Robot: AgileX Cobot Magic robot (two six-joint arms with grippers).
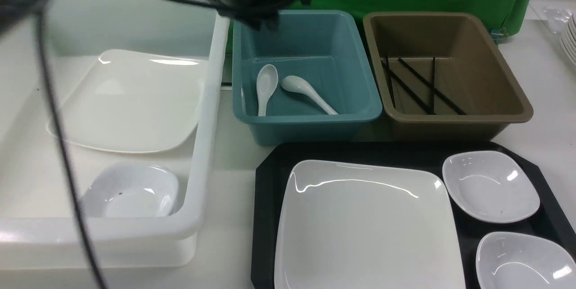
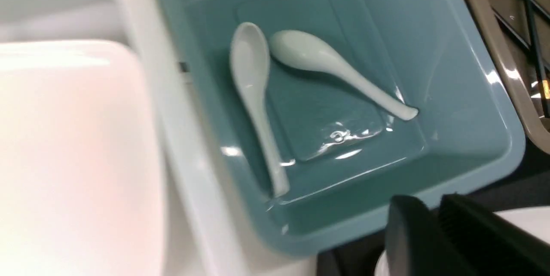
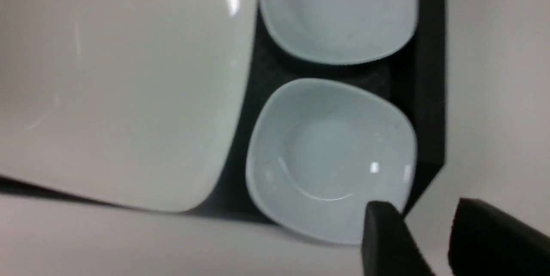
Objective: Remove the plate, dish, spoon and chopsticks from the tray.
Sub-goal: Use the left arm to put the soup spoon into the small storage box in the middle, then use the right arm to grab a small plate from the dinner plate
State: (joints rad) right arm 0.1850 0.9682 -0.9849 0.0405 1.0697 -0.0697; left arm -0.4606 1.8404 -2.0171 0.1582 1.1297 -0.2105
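resting on the tray (image 1: 265, 217): plate (image 1: 364, 230)

- The plate (image 1: 366, 230) lies on the tray (image 1: 265, 199), two dishes (image 1: 490, 185) at its right.
- Behind, spoons (image 1: 266, 79) lie in the middle tub (image 1: 310, 120), chopsticks (image 1: 432, 86) in the right tub (image 1: 454, 120).

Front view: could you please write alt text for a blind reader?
A black tray holds a large white plate and two small dishes. Behind it, a blue tub holds two spoons, a brown tub chopsticks; a white tub at left holds another plate and dish.
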